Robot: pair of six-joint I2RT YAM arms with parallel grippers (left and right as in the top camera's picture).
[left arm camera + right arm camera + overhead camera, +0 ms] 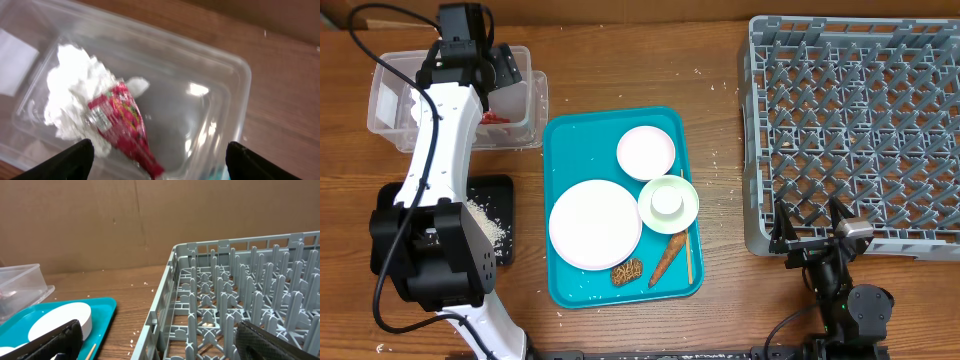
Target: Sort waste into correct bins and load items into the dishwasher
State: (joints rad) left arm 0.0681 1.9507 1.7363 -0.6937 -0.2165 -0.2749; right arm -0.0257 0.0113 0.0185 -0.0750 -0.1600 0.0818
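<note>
Wooden tabletop (720, 320) holds a clear bin (235, 100); inside, a red wrapper (120, 125), print unreadable, lies on tissue (75, 90). Both the left gripper (159, 162) and right gripper (160, 347) gape, released.

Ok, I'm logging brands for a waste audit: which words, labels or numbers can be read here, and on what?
No text is legible.
Print on the red wrapper in the clear bin: too blurred to read.
The white label on that bin: nothing readable shows.

Lab test bench: wooden table (720, 60), cardboard backdrop (100, 220), dish rack (860, 130).
</note>
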